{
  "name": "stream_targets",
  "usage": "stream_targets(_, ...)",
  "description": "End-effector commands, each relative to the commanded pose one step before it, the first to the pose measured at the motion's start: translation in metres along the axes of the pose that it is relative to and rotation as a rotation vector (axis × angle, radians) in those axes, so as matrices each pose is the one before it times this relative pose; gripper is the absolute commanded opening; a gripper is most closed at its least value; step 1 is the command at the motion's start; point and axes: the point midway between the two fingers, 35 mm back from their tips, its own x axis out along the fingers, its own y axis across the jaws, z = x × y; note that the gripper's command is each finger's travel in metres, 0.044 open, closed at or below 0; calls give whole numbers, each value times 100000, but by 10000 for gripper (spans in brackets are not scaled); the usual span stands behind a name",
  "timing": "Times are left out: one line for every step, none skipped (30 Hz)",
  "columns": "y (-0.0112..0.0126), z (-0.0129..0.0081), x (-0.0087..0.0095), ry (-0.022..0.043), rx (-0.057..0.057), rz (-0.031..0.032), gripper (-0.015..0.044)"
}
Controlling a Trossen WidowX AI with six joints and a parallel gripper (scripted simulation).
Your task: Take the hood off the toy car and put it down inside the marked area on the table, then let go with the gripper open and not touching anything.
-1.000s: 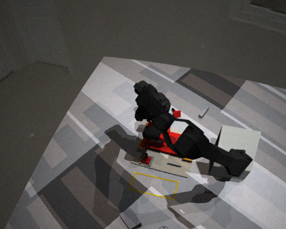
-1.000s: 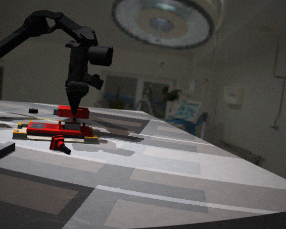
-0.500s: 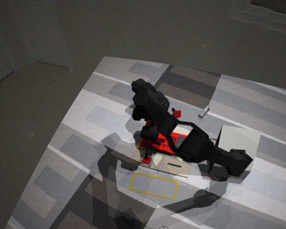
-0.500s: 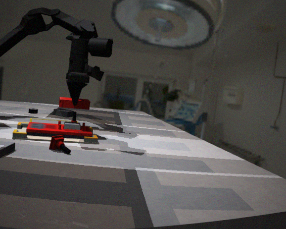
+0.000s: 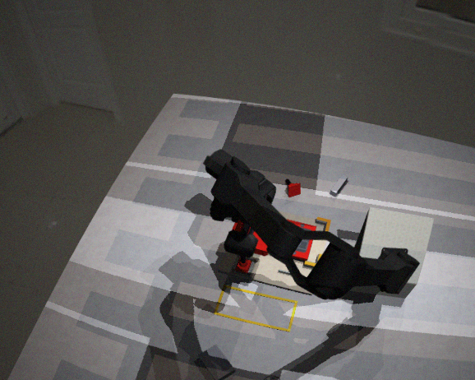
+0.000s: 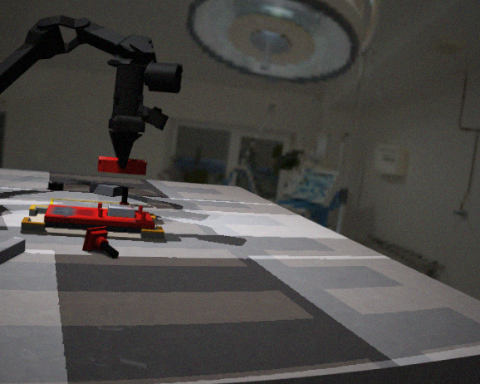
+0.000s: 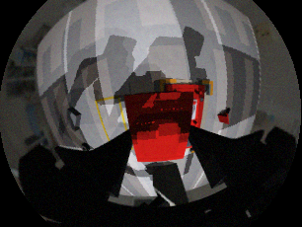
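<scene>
Right now the red hood (image 6: pixel 122 165) is hanging in the air above the toy car (image 6: pixel 96 217), and your gripper (image 6: pixel 123 163) is squeezing it by the middle. It could be slipping or tipping if you are moving fast. The yellow marked area (image 5: pixel 255 308) is sitting off to the side, so you could be dropping it outside.

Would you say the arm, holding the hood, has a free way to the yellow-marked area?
Probably yes. The gripper holds the hood lifted above the car, and the marked area lies beside the car with nothing visible standing inside it.
</scene>
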Motion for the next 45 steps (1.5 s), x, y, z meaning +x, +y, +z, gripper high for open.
stream_targets(1838, -414, 18, 344, 524, 668, 0)
stream_targets(401, -90, -22, 7, -1, 1, 0)
stream_targets(399, -95, -21, 8, -2, 5, 0)
stream_targets(397, -100, -20, 9, -3, 9, 0)
stream_targets(395, -104, -18, 10, -3, 13, 0)
stream_targets(394, -109, -17, 11, -4, 16, 0)
stream_targets(392, -114, -16, 12, -5, 20, 0)
stream_targets(390, -119, -14, 13, -6, 24, 0)
stream_targets(387, -123, -13, 14, -6, 28, 0)
stream_targets(385, -128, -12, 15, -7, 31, 0)
stream_targets(383, -133, -10, 17, -8, 35, 0)
stream_targets(381, -137, -9, 18, -8, 39, 0)
stream_targets(378, -142, -8, 19, -9, 43, 0)
stream_targets(376, -146, -7, 21, -10, 46, 0)
stream_targets(373, -150, -6, 22, -10, 50, 0)
stream_targets(370, -155, -4, 23, -11, 53, 0)
stream_targets(368, -159, -3, 25, -12, 57, 0)
stream_targets(365, -163, -2, 27, -12, 61, 0)
stream_targets(362, -168, -1, 28, -13, 64, 0)
stream_targets(359, -172, 0, 30, -13, 68, 0)
stream_targets(356, -176, 1, 31, -14, 71, 0)
stream_targets(353, -180, 2, 33, -14, 75, 0)
stream_targets(350, -184, 3, 35, -15, 78, 0)
stream_targets(347, -188, 4, 37, -15, 82, 0)
stream_targets(344, -192, 5, 39, -16, 85, 0)
stream_targets(340, -197, 6, 41, -16, 89, 0)
stream_targets(336, -201, 7, 43, -16, 92, 0)
stream_targets(333, -205, 8, 45, -17, 95, 0)
stream_targets(329, -209, 9, 47, -17, 98, 0)
stream_targets(326, -212, 10, 49, -18, 102, 0)
stream_targets(268, -179, 9, 42, -15, 87, 0)
stream_targets(160, -109, 6, 26, -9, 53, 0)
stream_targets(53, -36, 2, 9, -3, 18, 0)
stream_targets(0, 0, 0, 0, 0, 0, 0)
stream_targets(-1, 2, 12, 0, 0, -3, 0)
stream_targets(-1, 3, 23, -1, 0, -5, 0)
stream_targets(-2, 5, 35, -1, 0, -7, 0)
stream_targets(-3, 6, 46, -1, 0, -10, 0)
stream_targets(-3, 8, 57, -2, 0, -12, 0)
stream_targets(-4, 9, 67, -2, 0, -13, 0)
stream_targets(-4, 9, 70, -2, 0, -14, 0)
stream_targets(-3, 9, 70, -2, 0, -14, 0)
stream_targets(-3, 9, 70, -2, 0, -13, 0)
stream_targets(-3, 8, 70, -2, 0, -13, 0)
stream_targets(-3, 8, 70, -2, 0, -13, 0)
